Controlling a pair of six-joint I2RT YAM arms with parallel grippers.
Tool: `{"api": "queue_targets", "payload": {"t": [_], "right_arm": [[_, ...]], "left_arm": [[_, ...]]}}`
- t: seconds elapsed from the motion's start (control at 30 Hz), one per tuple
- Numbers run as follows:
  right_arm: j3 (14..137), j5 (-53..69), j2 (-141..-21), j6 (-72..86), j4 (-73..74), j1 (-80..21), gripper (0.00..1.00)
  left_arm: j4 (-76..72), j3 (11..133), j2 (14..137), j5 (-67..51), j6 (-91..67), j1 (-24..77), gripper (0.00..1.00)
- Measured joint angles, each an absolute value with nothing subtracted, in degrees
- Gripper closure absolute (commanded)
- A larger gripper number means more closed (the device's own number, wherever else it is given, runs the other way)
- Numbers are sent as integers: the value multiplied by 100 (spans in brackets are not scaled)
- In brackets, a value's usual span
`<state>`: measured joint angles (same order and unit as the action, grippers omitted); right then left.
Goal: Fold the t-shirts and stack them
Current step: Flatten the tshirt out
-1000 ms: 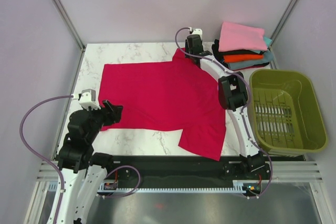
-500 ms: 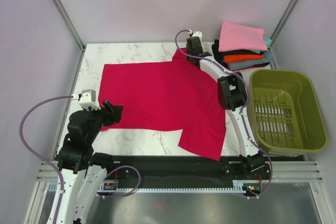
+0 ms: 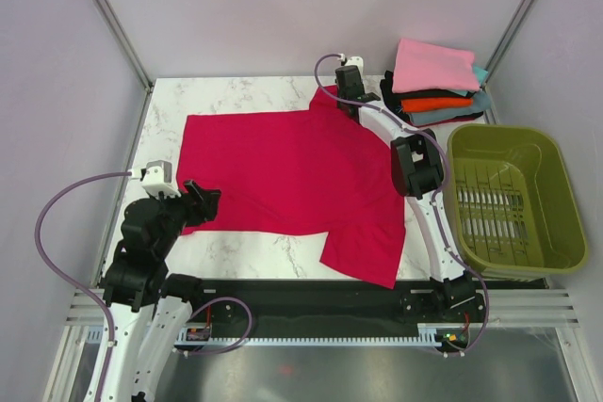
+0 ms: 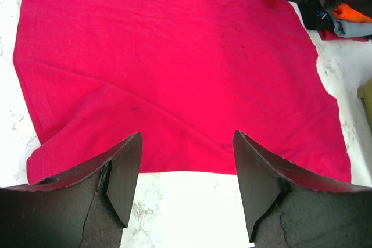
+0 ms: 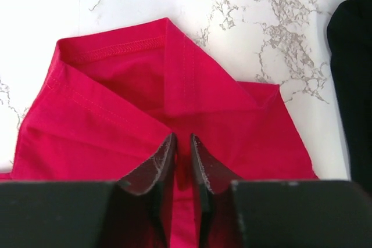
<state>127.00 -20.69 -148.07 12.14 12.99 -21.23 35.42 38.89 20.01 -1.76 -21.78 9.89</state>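
Right gripper [image 5: 182, 143]: clenched on a pinched ridge of the red t-shirt [image 5: 116, 103], at what looks like its far sleeve. The cloth tents up ahead of the fingers, and a stitched hem line shows along the fold.

Left gripper [image 4: 186, 137]: released, jaws wide apart, hovering over the shirt's near left edge. No cloth between them.

Red t-shirt: spread mostly flat across the middle of the white marbled surface [image 3: 236, 96], with the other sleeve splayed toward the near right. Soft matte knit, thin, with a few shallow creases. The outline is irregular, not yet squared.

Step, as I judge it: the very start of the fold, with one corner held and nothing doubled over. The next move calls for the left gripper to drop and close on the near edge. The cloth lies thin on a hard top, so the pinch must be low.

Stack of folded t-shirts [image 3: 438, 87]: at the far right of the surface, just beside the right arm. Pink on top, then black, orange and teal-grey beneath, edges uneven.

Basket [image 3: 499, 131]: olive plastic with a slotted floor, right of the shirt and near side of the stack.
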Motion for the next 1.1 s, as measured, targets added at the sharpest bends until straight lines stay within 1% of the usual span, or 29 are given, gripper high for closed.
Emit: {"api": "queue_targets", "payload": {"t": [0.03, 0.13, 0.2, 0.37, 0.53, 0.63, 0.77, 0.8, 0.83, 0.87, 0.9, 0.93, 1.1], "right_arm": [[12700, -2082, -14807, 1212, 1299, -2121, 82], [12700, -2104, -14807, 1177, 1302, -2119, 96], [12702, -2110, -14809, 1162, 1302, -2117, 99], [12757, -2080, -14827, 1162, 1280, -2095, 100], [12973, -1874, -14997, 1221, 788, -2010, 100], [13345, -1776, -15345, 1271, 263, -1942, 100], [13454, -1715, -15747, 1332, -784, -1885, 100], [13509, -1682, -15882, 1330, -1061, -1872, 96], [13631, -1660, -16053, 1332, -1332, -1859, 66], [13747, -1645, -16221, 1369, -1616, -1855, 41], [13839, -1640, -16350, 1358, -1804, -1852, 20], [13985, -1632, -16516, 1376, -2027, -1852, 2], [14156, -1492, -16798, 1308, -2744, -1850, 2]], "left_arm": [[3542, 3889, 1997, -174, -2178, 998, 28], [3542, 3881, 1992, -169, -2178, 1011, 28], [3542, 3870, 1992, -161, -2178, 1013, 28], [3542, 3854, 1990, -156, -2178, 1039, 28], [3542, 3848, 1990, -156, -2178, 1052, 28], [3542, 3846, 1990, -156, -2178, 1052, 28], [3542, 3846, 1990, -154, -2178, 1052, 28], [3542, 3846, 1992, -154, -2178, 1052, 28], [3542, 3846, 1992, -154, -2178, 1052, 28], [3542, 3846, 1992, -154, -2178, 1052, 28], [3542, 3846, 1997, -154, -2178, 1052, 28], [3542, 3846, 2001, -154, -2178, 1052, 28], [3542, 3846, 2058, -154, -2178, 1020, 28]]}}
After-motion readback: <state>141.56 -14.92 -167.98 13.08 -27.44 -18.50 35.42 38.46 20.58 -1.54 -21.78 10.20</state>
